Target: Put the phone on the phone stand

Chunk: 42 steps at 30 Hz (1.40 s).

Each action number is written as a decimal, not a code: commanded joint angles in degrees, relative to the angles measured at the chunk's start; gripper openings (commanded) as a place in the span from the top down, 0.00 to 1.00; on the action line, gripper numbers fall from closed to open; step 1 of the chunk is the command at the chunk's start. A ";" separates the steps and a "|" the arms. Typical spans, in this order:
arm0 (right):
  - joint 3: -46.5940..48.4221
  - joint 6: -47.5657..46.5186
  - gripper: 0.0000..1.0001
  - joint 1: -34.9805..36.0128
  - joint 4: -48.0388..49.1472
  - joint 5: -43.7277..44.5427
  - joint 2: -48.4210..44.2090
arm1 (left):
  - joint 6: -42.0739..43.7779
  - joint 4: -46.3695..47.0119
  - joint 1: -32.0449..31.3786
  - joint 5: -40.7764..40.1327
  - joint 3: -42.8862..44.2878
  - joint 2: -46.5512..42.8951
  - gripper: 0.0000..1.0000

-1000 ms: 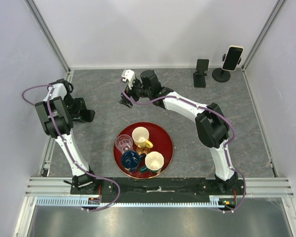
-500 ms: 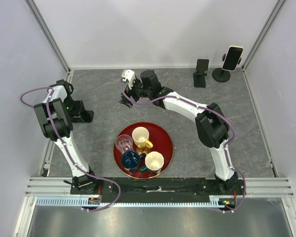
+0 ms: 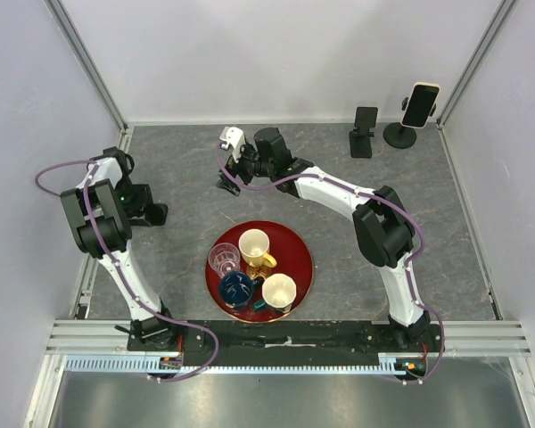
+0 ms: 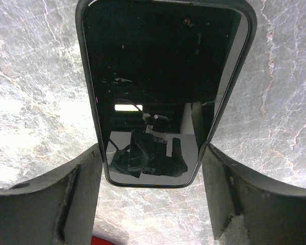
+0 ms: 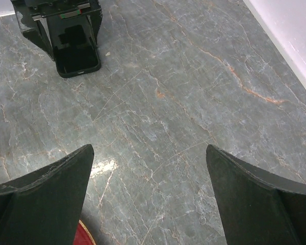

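ok so another phone [image 3: 420, 105] looks already parked on a phone stand [image 3: 399, 135], upper right of the top view; left claw [image 4: 152, 150] is pinching a black glossy slab [image 4: 153, 76] by its side edges; right claw [image 5: 148, 148] is spread wide, nothing in it; I'd keep both arms well away from that stand, and set the slab on the other, empty stand, slow

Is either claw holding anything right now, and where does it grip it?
The left claw pinches a dark phone by its two long edges, near one end. The right claw holds nothing.
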 commanded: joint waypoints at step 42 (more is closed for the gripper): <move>1.57 5.68 0.02 -0.01 6.40 -3.04 -0.13 | 9.73 30.80 0.22 9.60 -26.02 -21.11 0.98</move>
